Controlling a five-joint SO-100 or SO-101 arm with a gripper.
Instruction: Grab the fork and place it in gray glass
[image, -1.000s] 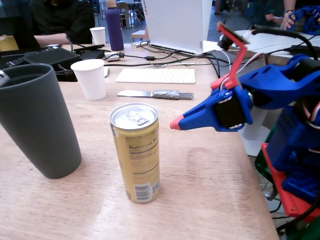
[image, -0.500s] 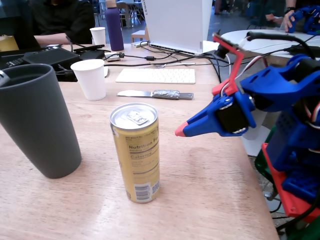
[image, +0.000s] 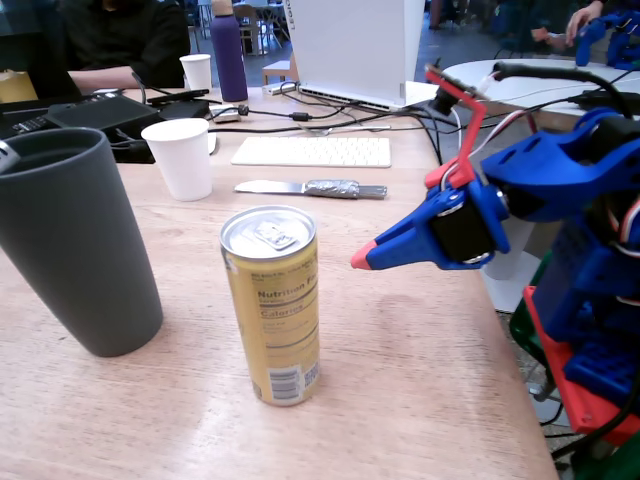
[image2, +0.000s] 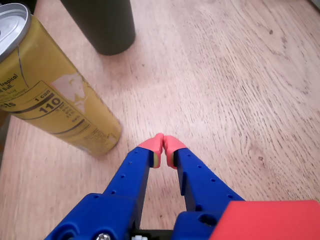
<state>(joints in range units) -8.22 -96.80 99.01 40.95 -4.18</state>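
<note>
- The wooden table (image: 420, 380) carries every item; its near right part is bare, which leaves the arm room to work.
- The gray glass (image: 75, 245) stands upright at the left edge of the fixed view with its mouth open upward, ready to receive a utensil. In the wrist view only its base (image2: 107, 25) shows, beyond the can.
- The yellow can (image: 272, 305) stands upright between glass and arm, so it looks like an obstacle on any direct path to the glass.
- The gripper (image: 362, 258) hangs above the table right of the can, holding nothing; in the wrist view (image2: 163, 144) its red tips meet, pinched together.
- A white paper cup (image: 182, 157) stands behind the can.
- No fork can be identified in either view. The only foil-handled utensil is a knife (image: 310, 187) with a broad blade, lying flat before the keyboard (image: 312, 151), well apart from the gripper.
</note>
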